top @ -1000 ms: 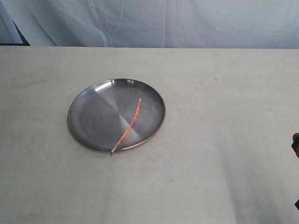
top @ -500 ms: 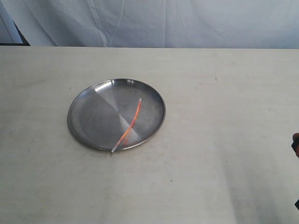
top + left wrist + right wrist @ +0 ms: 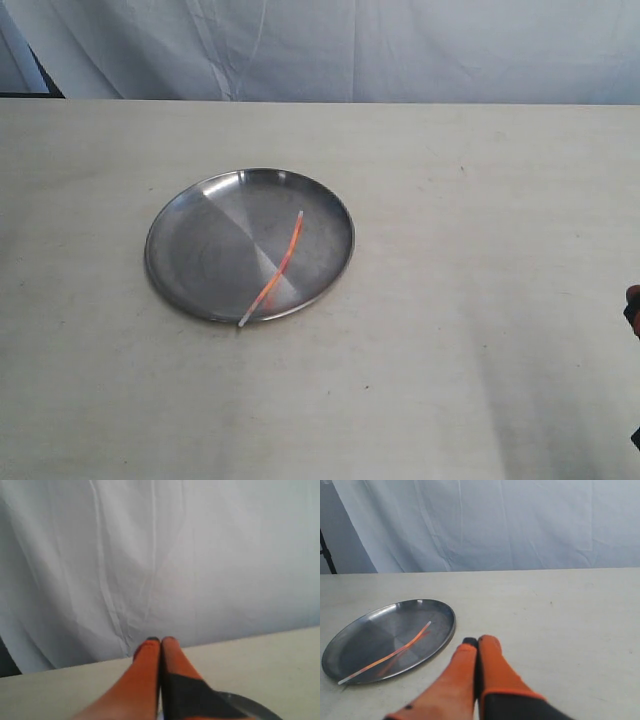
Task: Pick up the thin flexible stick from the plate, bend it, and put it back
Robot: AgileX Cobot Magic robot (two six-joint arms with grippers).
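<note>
The thin pink-orange stick (image 3: pixel 274 270) lies slanted across the right half of the round metal plate (image 3: pixel 190 245), its whitish end poking just over the near rim. The right wrist view shows the stick (image 3: pixel 395 652) on the plate (image 3: pixel 350 642), off to one side of my right gripper (image 3: pixel 477 641), which is shut with its orange fingers pressed together and nothing between them. My left gripper (image 3: pixel 160 640) is also shut and empty, facing the white backdrop, with a sliver of the plate's rim (image 3: pixel 250 706) beside it. In the exterior view only a bit of the right gripper (image 3: pixel 633 305) peeks in at the right edge.
A pale tabletop (image 3: pixel 450 300) spreads around the plate. A wrinkled white cloth backdrop (image 3: pixel 400 50) hangs behind the table's far edge. A dark stand (image 3: pixel 325 550) shows at the backdrop's side.
</note>
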